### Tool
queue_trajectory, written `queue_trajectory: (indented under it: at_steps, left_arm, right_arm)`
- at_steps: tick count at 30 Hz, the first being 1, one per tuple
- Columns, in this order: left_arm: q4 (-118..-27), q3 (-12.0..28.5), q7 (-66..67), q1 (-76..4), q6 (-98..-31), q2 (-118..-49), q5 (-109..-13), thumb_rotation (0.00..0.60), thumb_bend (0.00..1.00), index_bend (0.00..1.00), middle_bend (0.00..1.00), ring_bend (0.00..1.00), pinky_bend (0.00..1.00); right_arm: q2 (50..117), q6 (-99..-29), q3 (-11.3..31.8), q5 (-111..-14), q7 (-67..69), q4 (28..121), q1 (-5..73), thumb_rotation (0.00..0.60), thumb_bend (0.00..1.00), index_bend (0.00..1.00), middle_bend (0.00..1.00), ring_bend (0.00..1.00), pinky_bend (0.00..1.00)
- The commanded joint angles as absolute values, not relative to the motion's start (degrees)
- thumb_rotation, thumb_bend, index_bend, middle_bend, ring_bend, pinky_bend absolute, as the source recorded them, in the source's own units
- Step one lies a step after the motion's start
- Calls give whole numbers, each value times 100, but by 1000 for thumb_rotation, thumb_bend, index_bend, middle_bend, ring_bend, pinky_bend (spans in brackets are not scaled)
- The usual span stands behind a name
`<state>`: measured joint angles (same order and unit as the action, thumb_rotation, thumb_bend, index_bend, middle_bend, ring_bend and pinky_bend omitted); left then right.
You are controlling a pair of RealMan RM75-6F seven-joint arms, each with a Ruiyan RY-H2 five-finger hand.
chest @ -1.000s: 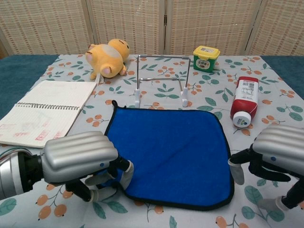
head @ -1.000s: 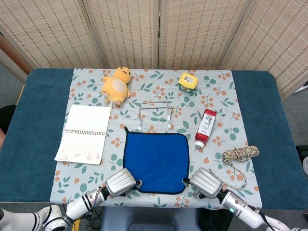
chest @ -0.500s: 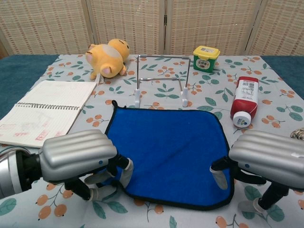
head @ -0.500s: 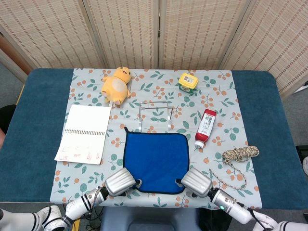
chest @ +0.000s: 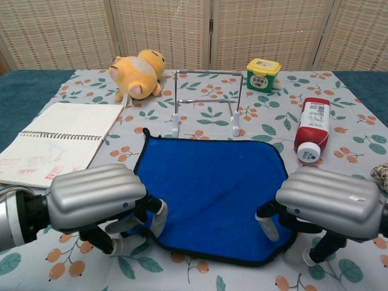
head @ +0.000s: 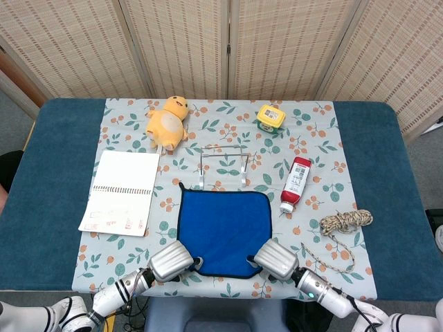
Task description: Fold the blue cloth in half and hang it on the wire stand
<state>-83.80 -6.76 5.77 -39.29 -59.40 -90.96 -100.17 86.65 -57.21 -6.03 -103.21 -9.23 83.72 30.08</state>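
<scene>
The blue cloth (head: pixel 225 225) (chest: pixel 212 179) lies flat on the patterned tablecloth. The wire stand (head: pixel 223 164) (chest: pixel 206 100) stands upright just behind it. My left hand (head: pixel 172 261) (chest: pixel 97 197) is at the cloth's near left corner and has one finger on the cloth and the thumb outside its edge. My right hand (head: pixel 275 259) (chest: pixel 330 200) is at the near right corner. One of its fingers (chest: pixel 265 225) rests on the cloth, and the thumb stays apart on the table beside the edge. Both corners are partly hidden under the hands.
A spiral notebook (head: pixel 119 191) (chest: pixel 57 142) lies left of the cloth, with a yellow plush toy (head: pixel 167 122) (chest: pixel 138 74) behind it. A red-and-white bottle (head: pixel 296 183) (chest: pixel 312 130) lies to the right, near a coiled rope (head: pixel 345 222). A yellow jar (head: pixel 271 117) (chest: pixel 262 74) stands at the back.
My right hand has moved left onto the cloth's near right corner, which has shifted slightly inward. The left hand has stayed at the near left corner.
</scene>
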Motion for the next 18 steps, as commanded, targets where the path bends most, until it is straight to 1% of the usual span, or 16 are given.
queue_trajectory:
  at_steps: [1,6,12,14,18]
  left_arm:
    - [-8388,-676,575,-3920,-5950,-9082,-10005,600,446,502,869,818,971]
    - [-8406,-674,563,-3907,-5967,-9042,-9981,600,446,502,869,818,971]
    - [-8437,-648,483,-3869,-6045,-8973,-9934,600,446,502,869,818,971]
    - [-8463,-618,416,-3861,-6075,-8936,-9900,600,446,502,869,818,971]
    - [-8577,-531,283,-3877,-6127,-8797,-9842,600,446,504,869,818,971]
  right_arm:
    - [8724,-5714,-595,-10280,-921,8335,3035,600,270,545,910,825,934]
    - [8848,-5700,-580,-10201,-918,8238,3079,600,304,574,913,826,934]
    - [8921,-5816,-579,-10164,-824,8176,3092,600,392,669,928,834,952]
    - [8906,-5865,-571,-10148,-779,8202,3094,600,405,695,931,835,953]
    - [8796,-6043,-509,-10110,-704,8359,3085,600,408,710,934,836,953]
